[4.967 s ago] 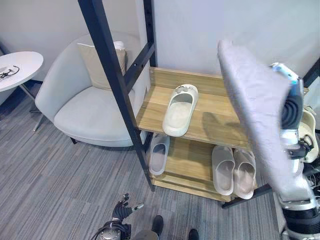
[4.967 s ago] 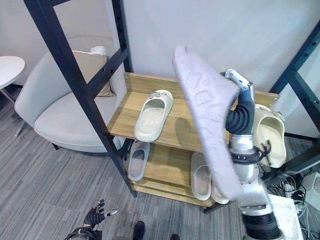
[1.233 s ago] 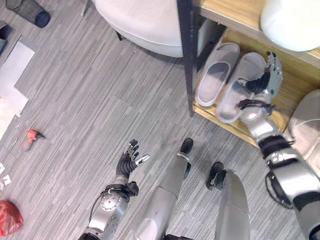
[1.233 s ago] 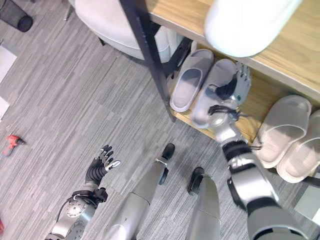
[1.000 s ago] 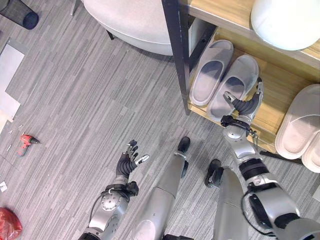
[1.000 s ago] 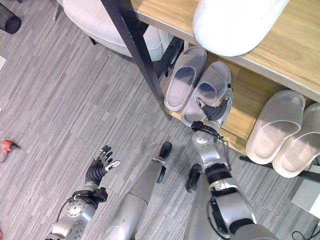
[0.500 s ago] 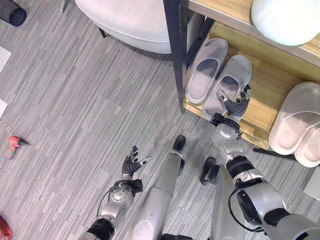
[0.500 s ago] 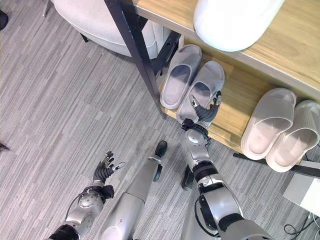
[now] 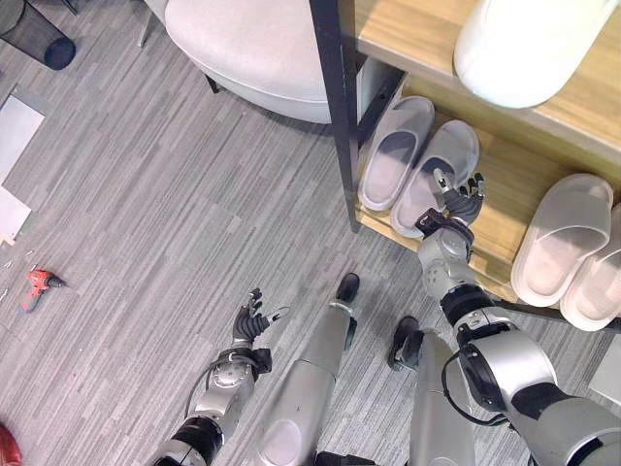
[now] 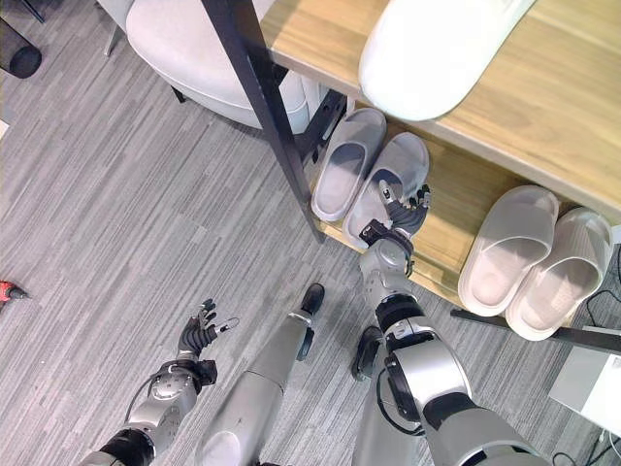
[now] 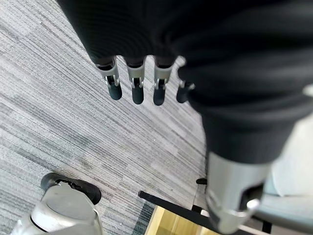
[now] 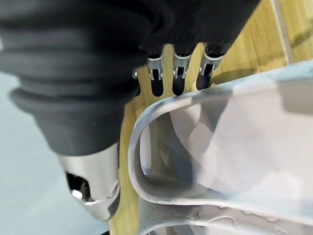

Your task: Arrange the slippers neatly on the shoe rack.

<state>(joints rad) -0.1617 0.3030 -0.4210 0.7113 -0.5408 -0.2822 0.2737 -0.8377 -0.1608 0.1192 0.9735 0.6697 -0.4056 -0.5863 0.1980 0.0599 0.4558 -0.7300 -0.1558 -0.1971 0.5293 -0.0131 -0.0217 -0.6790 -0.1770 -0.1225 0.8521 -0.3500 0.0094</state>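
pale armchair (image 9: pixel 254 44), red tool (image 9: pixel 36 284), black bin (image 9: pixel 37 28)

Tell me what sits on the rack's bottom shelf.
On the bottom shelf: a grey pair by the black post, a beige pair further along. The right hand is open over the grey pair's heel. The upper shelf hides the back.

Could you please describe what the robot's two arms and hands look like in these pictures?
Both arms are silver-grey metal with rounded, segmented joints. The left hand and right hand each have silver fingers ending in dark tips. A dark ribbed cover wraps the back of each hand and wrist.
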